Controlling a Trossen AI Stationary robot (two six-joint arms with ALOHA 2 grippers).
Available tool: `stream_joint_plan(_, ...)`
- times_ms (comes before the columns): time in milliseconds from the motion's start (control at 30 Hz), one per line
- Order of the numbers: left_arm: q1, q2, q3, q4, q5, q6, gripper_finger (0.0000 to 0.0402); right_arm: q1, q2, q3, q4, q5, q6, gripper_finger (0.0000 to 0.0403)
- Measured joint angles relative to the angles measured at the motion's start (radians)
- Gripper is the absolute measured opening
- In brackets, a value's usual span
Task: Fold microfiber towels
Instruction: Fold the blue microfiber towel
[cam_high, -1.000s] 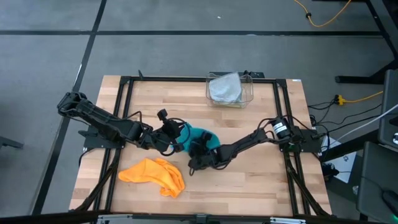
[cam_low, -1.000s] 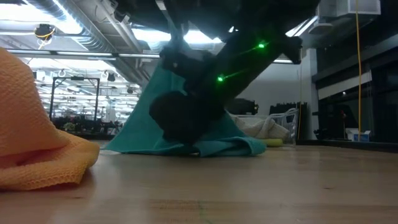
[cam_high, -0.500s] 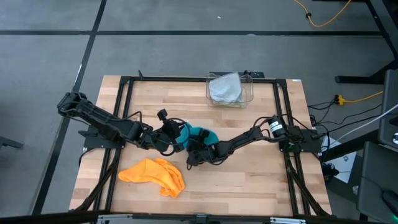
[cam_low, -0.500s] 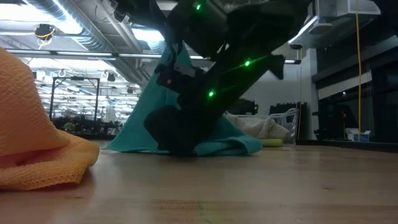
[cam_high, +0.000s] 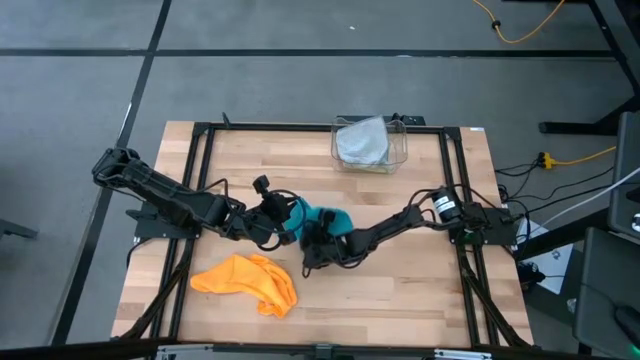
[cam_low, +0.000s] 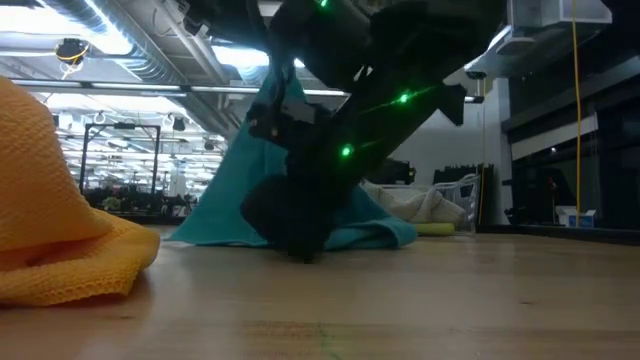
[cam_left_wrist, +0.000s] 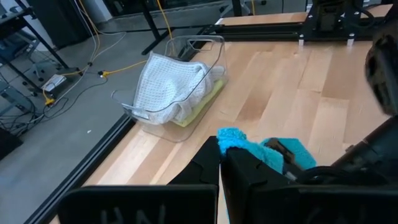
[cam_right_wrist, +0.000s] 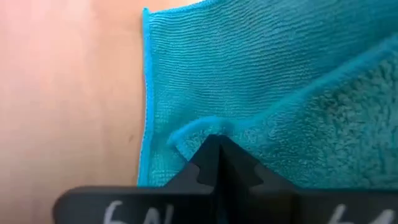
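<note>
The teal towel (cam_high: 325, 217) stands like a tent at the table's middle: one corner is raised and its lower part (cam_low: 370, 235) lies on the wood. My left gripper (cam_high: 289, 214) is shut on the raised corner. My right gripper (cam_high: 309, 257) is shut on the towel low down at the table, on its near side. The orange towel (cam_high: 245, 279) lies bunched near the front left. A grey-blue towel (cam_high: 361, 142) rests on a lime green one (cam_left_wrist: 200, 107) in the clear bin (cam_high: 400, 152). My left gripper pinches the teal towel's raised corner between its two fingers; the corner's tip (cam_left_wrist: 231, 138) sticks out past the fingertips. The fingers come from the table's left, slanting a little down. The towel hangs below them and spreads down to the table. My right gripper pinches the teal towel close to its hemmed edge (cam_right_wrist: 186, 134), where a small pucker rises in front of the fingertips. The fingers slant down from the table's right. That part of the towel lies on the wood; one layer or several, I cannot tell.
The clear bin stands at the table's far edge, right of the middle. A black frame (cam_high: 200, 190) runs along the table's sides. Bare wood (cam_high: 400, 290) lies to the front right.
My right gripper has shut on the teal towel's low edge at the table and has rolled a little. The towel's raised corner and my left gripper have kept still.
</note>
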Motion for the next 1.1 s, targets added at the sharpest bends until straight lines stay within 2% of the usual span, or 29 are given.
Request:
stream_joint_plan(300, 0.0, 0.0, 0.0, -0.011, 0.001, 0.0, 0.0, 0.054, -0.092, -0.001, -0.009, 0.007, -0.062, 0.0003)
stream_joint_plan(500, 0.0, 0.0, 0.0, -0.019, 0.002, 0.0, 0.0, 0.115, -0.199, -0.001, -0.122, 0.036, -0.08, 0.0002)
stream_joint_plan(733, 0.0, 0.0, 0.0, -0.019, 0.003, 0.0, 0.0, 0.194, -0.372, 0.0, -0.326, 0.215, -0.073, 0.0001)
stream_joint_plan(933, 0.0, 0.0, 0.0, -0.025, 0.002, 0.002, 0.0, 0.247, -0.528, 0.0, -0.55, 0.379, -0.006, 0.0001)
stream_joint_plan(1000, 0.0, 0.0, 0.0, -0.026, -0.033, 0.007, 0.0, 0.262, -0.578, 0.0, -0.607, 0.422, -0.005, 0.0)
stream_joint_plan(1100, 0.0, 0.0, 0.0, -0.034, -0.152, 0.021, 0.0, 0.28, -0.654, 0.0, -0.67, 0.481, -0.01, 0.0)
